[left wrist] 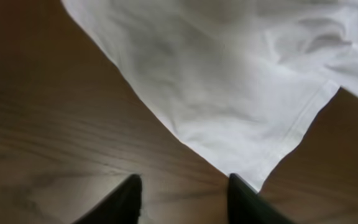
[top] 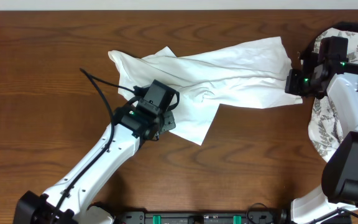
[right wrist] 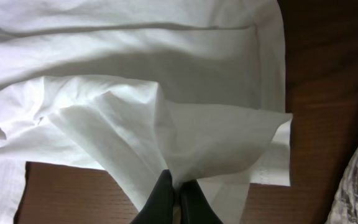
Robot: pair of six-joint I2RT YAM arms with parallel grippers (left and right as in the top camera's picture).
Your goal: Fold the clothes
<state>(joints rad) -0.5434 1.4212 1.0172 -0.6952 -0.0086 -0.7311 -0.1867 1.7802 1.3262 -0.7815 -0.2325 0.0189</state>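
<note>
The shirt (top: 229, 68) lies crumpled across the far middle of the table (top: 42, 74). It is drawn out in a long band from a peak at far left over to the right, with one flat corner pointing near. Its right end is bunched, and the right gripper (right wrist: 176, 200) is closed on a thin pinch of that bunch. The left gripper (left wrist: 182, 202) hangs just left of the flat corner, fingers apart, with only bare wood between them and nothing held.

Risks, as I judge them:
- The right pinch is small and takes a fold rather than a clean hem. A pull could slip it free, or lift more than one layer and skew the fold.
- With one end held, any pull will likely slide the whole shirt rather than spread it.
- The left fingers sit off the cloth, so closing there would catch nothing. Pushing in low could ruck the corner's hem under itself.
- The fern cloth (top: 319, 127) lies just right of the right gripper, and a swing that way could snag it.

Edges: the corner's hem shows cleanly in the left wrist view, and the right hem runs beyond the pinch on its far side. Open wood lies left and near of the shirt, seemingly room enough to lay it flat. The right side is crowded.
</note>
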